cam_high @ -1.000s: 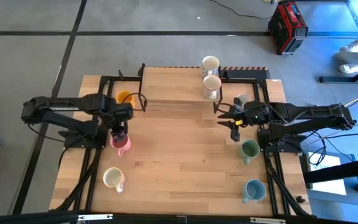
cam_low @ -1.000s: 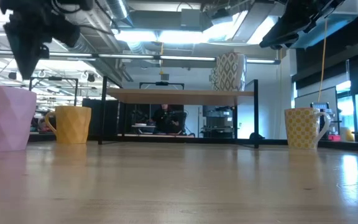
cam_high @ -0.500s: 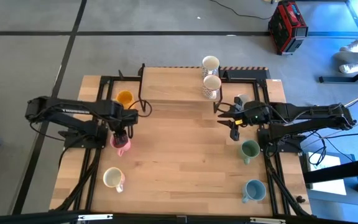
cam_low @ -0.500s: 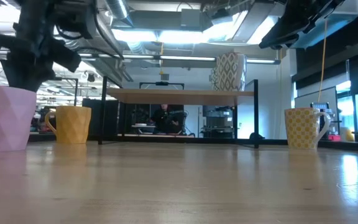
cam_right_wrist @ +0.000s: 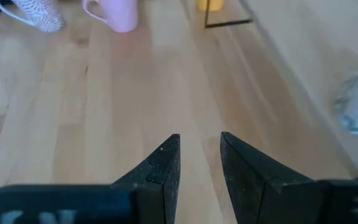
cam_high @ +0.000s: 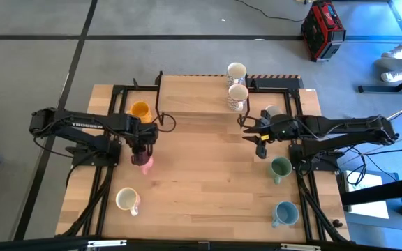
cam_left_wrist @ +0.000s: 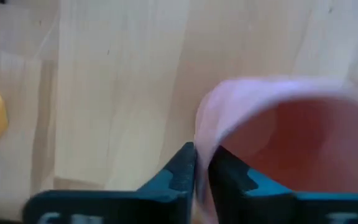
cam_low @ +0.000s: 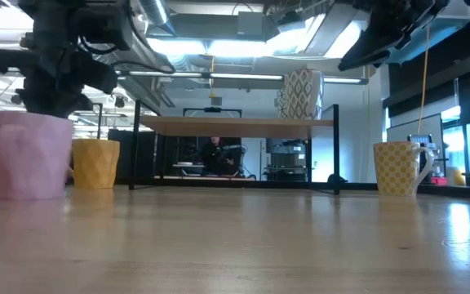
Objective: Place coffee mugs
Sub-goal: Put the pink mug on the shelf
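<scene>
High view: left tool pinches pink mug rim, wrist down; right tool narrow, hovering.

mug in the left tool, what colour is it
Pink: the mug shows best in the low view, with the left tool clamped on its rim.

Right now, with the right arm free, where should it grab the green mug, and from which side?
Take the green mug by its rim wall from straight above, one finger inside, one outside, away from the handle: it stands upright, mouth open. The left tool grips the pink mug that way.
</scene>
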{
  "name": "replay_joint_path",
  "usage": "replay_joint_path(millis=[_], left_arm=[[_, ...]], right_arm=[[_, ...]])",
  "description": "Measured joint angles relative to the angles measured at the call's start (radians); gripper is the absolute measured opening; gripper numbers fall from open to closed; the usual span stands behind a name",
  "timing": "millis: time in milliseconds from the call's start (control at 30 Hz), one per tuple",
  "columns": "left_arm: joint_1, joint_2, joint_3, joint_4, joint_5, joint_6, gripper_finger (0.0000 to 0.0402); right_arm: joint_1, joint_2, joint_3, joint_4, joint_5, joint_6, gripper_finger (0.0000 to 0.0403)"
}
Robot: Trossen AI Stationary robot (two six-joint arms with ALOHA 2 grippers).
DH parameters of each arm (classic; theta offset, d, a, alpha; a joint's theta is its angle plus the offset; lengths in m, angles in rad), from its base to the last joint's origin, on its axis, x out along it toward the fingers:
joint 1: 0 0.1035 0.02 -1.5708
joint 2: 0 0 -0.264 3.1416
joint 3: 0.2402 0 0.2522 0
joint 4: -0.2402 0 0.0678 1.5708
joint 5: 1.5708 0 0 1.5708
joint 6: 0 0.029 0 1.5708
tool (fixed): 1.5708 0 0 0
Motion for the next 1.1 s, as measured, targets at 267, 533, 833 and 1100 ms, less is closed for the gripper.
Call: replay_joint_path(millis=[267, 533, 833, 1100], left_arm=[[0.000, 0.000, 0.021, 0.127, 0.007, -0.128, 0.0016], [0.000, 0.070, 0.075, 0.311, -0.001, -0.149, 0.0016], [-0.012, 0.286, 0.178, 0.392, 0.033, -0.142, 0.0016], [-0.013, 0.412, 0.311, 0.390, 0.037, -0.122, 0.0016]], right_arm=[[0.001, 0.075, -0.018, 0.073, -0.092, -0.001, 0.0106], [0.001, 0.144, -0.161, 0.427, -0.168, 0.006, 0.0106], [0.001, 0.313, -0.172, 0.489, -0.262, 0.100, 0.0110], [0.073, 0.459, -0.171, 0.712, -0.270, 0.093, 0.0184]])
